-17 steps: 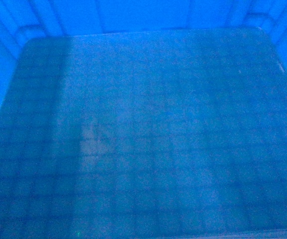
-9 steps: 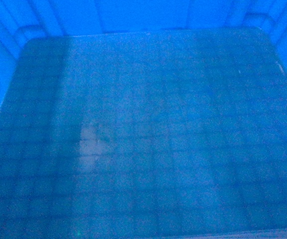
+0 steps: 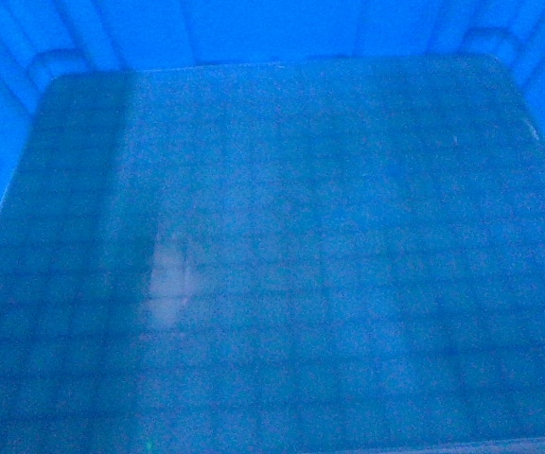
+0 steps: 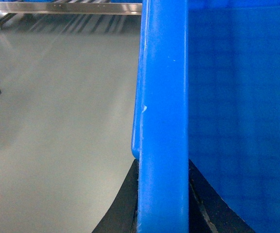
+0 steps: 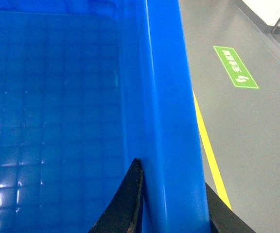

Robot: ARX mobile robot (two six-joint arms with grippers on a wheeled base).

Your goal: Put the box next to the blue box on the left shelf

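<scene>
**newbie:** how far along are you?

**me:** Mid-carry, I reckon. One box [image 3: 282, 246], pinched between both arms: left gripper [image 4: 162, 204] clamps its one rim, right gripper [image 5: 171, 204] the opposite rim, a finger either side. I see mostly floor [image 4: 57, 121] beyond. Just the shelf's low edge visible, with some blue on it, so placing's all left.

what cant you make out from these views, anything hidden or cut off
- Head view: the box fills the frame, so the shelf, the other blue box and both arms are hidden.
- Left wrist view: the left gripper straddles the rim; its base is cut off by the bottom edge.
- Right wrist view: the right gripper likewise; the rim hides the contact.
- The green floor sign is too small to read.
</scene>
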